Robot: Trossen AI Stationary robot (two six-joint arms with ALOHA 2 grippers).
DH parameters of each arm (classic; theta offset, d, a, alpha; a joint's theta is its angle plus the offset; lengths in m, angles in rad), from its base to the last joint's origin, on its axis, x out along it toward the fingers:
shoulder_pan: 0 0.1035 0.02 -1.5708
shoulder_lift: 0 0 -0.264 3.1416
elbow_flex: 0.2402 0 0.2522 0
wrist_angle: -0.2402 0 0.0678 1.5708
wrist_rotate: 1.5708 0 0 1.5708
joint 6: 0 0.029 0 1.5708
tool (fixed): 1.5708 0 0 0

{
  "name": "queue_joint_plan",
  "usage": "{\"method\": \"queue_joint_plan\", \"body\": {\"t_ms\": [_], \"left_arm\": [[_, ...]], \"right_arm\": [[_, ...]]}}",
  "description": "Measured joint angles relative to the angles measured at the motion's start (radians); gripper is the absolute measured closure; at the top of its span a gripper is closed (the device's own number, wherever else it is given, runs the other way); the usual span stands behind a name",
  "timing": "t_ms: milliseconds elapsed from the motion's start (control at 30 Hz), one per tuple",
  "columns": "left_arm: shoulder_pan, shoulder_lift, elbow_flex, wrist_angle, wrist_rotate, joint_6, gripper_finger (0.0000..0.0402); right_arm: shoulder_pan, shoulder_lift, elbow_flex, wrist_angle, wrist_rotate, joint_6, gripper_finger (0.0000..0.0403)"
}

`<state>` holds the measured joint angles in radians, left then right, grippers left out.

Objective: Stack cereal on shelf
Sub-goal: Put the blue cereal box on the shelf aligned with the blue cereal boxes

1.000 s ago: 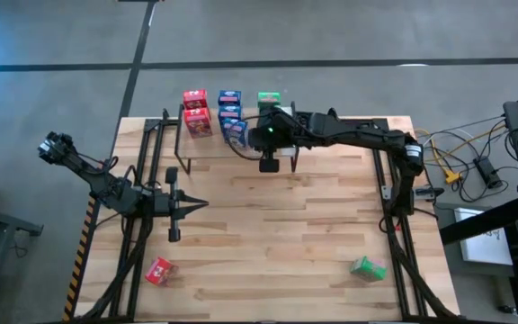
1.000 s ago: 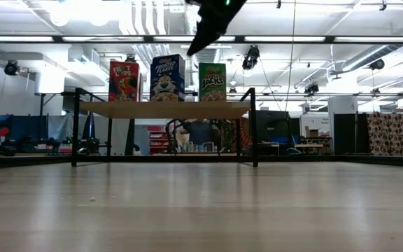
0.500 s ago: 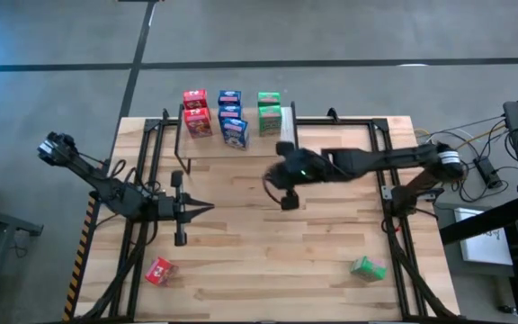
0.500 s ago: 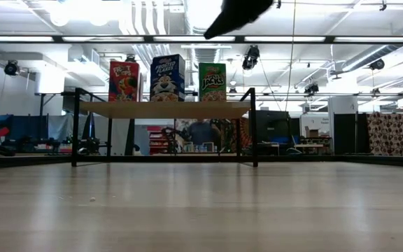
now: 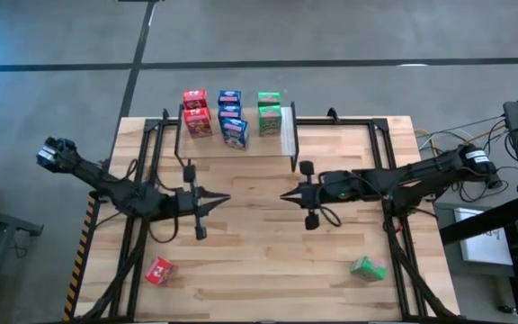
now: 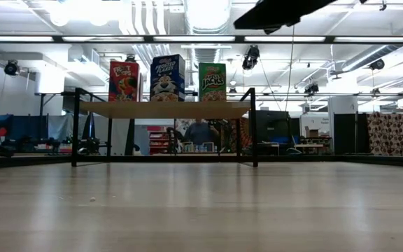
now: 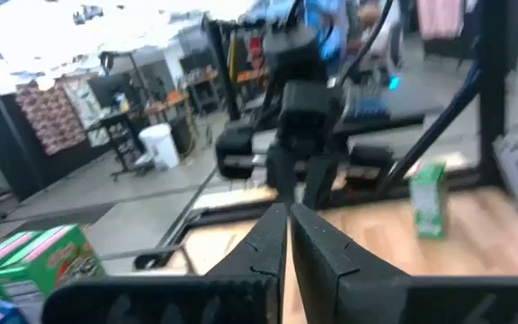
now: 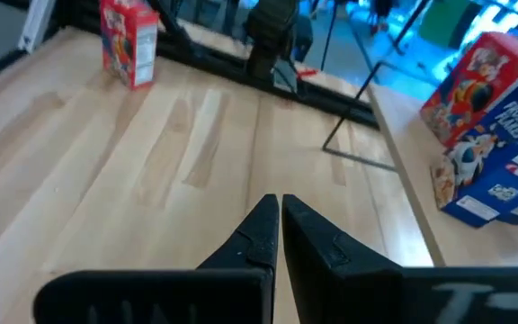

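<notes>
The shelf (image 5: 287, 135) stands at the table's far edge, and cereal boxes stand on its top board (image 6: 163, 109) in red (image 5: 195, 112), blue (image 5: 230, 118) and green (image 5: 269, 113) rows. A loose red box (image 5: 159, 270) lies near the front left, also in the right wrist view (image 8: 129, 40). A loose green box (image 5: 367, 267) lies near the front right, also in the left wrist view (image 7: 428, 198). My left gripper (image 5: 227, 199) and right gripper (image 5: 283, 194) face each other tip to tip above the table's middle. Both are shut and hold nothing, as their wrist views show (image 7: 288, 216) (image 8: 279, 211).
Black frame rails (image 5: 142, 180) (image 5: 387, 180) run along the table's left and right sides. Bare wooden tabletop (image 5: 259, 261) lies between the two loose boxes. In the low view only a dark part of my right arm (image 6: 278, 12) shows, high above the shelf.
My right gripper has drawn back from over the green boxes on the shelf toward the near edge and table middle, sinking and turning to point toward the table's left. My left gripper has slid a little toward the table's right. Both have stayed shut.
</notes>
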<state>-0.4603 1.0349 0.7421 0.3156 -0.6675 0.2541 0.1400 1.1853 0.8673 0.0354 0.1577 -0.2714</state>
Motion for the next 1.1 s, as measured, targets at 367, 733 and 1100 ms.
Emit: {"method": "queue_joint_plan", "body": {"t_ms": [367, 733, 1100], "left_arm": [[0.142, 0.122, 0.272, -0.391, 0.032, -0.005, 0.0298], [0.289, 0.246, 0.505, -0.756, 0.032, 0.014, 0.0215], [0.489, 0.322, 0.682, -0.968, 0.263, 0.16, 0.0189]], "right_arm": [[0.013, -0.169, -0.164, 0.103, -0.004, -0.042, 0.0394], [0.013, -0.347, -0.288, 0.178, -0.035, -0.095, 0.0394], [0.013, -0.517, -0.368, 0.182, -0.064, -0.096, 0.0394]]}}
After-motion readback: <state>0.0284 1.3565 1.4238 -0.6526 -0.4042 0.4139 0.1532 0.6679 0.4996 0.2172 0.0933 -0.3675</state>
